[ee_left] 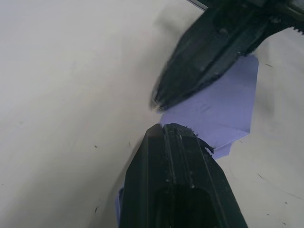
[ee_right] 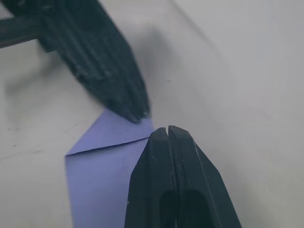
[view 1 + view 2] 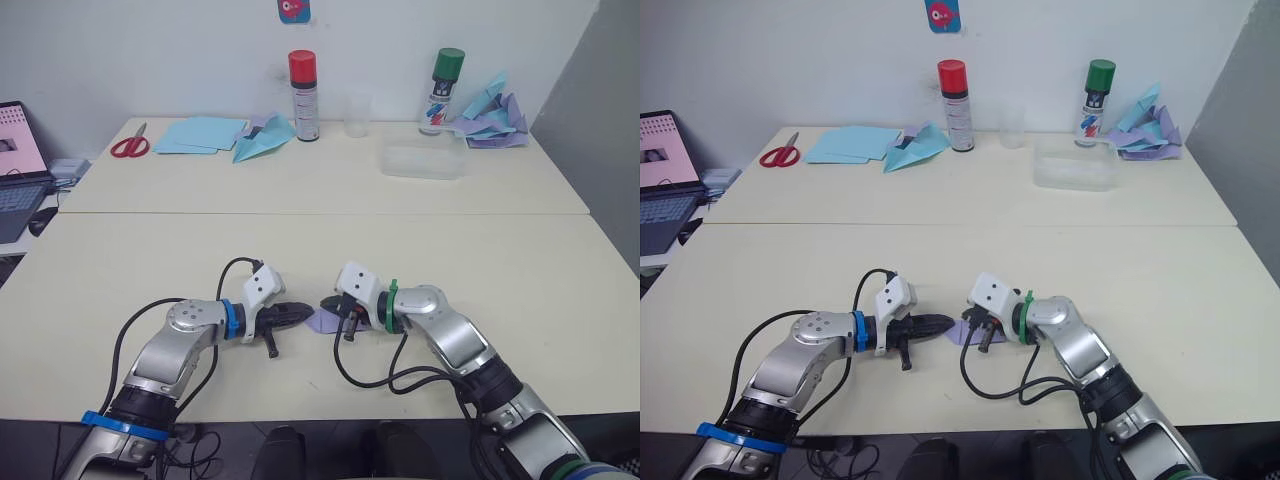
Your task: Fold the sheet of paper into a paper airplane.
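The lavender sheet of paper [image 3: 322, 322] lies flat near the table's front middle, folded small, with a pointed corner and a sharp crease [image 2: 99, 175]. My left gripper [image 3: 308, 312] comes in from the left, shut, its tip [image 1: 164, 127] resting at the paper's [image 1: 223, 104] edge. My right gripper [image 3: 328, 302] comes in from the right, shut, its tip [image 2: 167, 129] over the paper's point. The two tips nearly meet above the paper. Much of the paper is hidden under the fingers.
At the table's [image 3: 500, 280] back stand a red-capped can [image 3: 303, 95], a plastic cup [image 3: 357, 114], a green-capped can [image 3: 441, 90] and a clear box [image 3: 423, 160]. Scissors [image 3: 130, 145], pale blue sheets [image 3: 200, 133], a blue paper plane [image 3: 262, 140] and a heap of planes [image 3: 490, 115] lie there too. A laptop [image 3: 15, 170] is far left.
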Action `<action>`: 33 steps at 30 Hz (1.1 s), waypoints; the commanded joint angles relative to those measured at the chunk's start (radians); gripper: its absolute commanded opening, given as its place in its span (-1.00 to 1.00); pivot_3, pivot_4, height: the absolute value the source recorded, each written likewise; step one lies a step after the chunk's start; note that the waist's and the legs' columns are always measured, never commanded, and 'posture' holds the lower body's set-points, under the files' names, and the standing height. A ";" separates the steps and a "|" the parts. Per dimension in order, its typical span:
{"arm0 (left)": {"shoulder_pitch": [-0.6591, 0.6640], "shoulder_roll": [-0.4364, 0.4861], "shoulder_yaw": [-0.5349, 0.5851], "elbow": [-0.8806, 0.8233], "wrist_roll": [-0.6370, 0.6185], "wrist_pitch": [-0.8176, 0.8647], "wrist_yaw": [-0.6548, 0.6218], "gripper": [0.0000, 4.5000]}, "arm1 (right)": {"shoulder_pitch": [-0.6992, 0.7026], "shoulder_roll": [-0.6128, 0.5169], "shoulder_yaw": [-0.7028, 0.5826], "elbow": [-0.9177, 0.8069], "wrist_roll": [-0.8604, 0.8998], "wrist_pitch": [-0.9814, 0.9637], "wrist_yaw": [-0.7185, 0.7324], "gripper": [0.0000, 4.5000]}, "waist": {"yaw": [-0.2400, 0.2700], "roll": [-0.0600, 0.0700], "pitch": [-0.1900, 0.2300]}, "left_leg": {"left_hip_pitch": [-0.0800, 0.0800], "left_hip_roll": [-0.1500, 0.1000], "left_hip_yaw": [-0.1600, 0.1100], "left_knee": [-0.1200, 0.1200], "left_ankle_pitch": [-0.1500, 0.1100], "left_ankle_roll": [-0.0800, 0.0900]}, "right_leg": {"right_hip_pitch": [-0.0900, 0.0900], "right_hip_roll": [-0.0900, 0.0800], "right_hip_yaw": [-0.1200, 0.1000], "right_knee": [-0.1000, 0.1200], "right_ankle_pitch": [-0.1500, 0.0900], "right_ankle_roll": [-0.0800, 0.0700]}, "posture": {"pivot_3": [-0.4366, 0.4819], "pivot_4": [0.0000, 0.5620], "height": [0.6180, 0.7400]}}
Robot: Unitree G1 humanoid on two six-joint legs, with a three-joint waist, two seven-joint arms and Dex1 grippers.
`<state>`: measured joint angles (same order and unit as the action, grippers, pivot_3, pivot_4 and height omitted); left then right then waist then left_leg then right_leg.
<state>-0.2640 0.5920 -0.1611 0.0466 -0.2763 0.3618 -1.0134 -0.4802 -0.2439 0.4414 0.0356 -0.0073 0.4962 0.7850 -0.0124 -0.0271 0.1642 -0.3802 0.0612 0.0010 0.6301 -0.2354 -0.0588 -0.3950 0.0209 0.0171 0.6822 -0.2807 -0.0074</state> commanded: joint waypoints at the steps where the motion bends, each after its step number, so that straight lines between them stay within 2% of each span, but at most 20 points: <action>1: 0.005 -0.001 -0.022 0.065 0.056 0.015 0.037 -1.00 | 0.012 -0.028 -0.004 -0.032 0.003 0.024 0.013 -1.00 | 0.001 0.000 0.000 | 0.000 0.000 0.000 0.000 0.000 0.000 | 0.000 0.000 0.000 0.000 0.000 0.000 | -0.05 -0.47 1.00; 20: 0.004 -0.003 -0.032 0.076 0.066 0.000 0.039 -1.00 | 0.082 -0.122 0.000 -0.047 -0.021 0.067 0.008 -1.00 | 0.002 0.004 -0.004 | 0.000 0.000 0.000 -0.001 0.000 0.000 | 0.001 0.000 0.000 -0.002 0.000 0.000 | -0.05 -0.47 1.00; 33: 0.019 -0.010 -0.059 0.066 0.067 -0.006 0.049 -1.00 | 0.199 -0.304 -0.037 -0.136 -0.024 0.026 0.042 -1.00 | 0.003 0.005 -0.011 | 0.001 -0.001 0.000 -0.001 0.000 0.000 | 0.003 -0.004 0.000 -0.005 -0.003 -0.004 | -0.05 -0.47 1.00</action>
<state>-0.2773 0.5748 -0.1910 0.0724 -0.2625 0.3369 -0.9822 -0.3257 -0.4993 0.4128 -0.1667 -0.0043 0.4790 0.8269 -0.0091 -0.0225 0.1535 -0.3785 0.0599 0.0011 0.6292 -0.2355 -0.0589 -0.3911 0.0166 0.0168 0.6770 -0.2837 -0.0114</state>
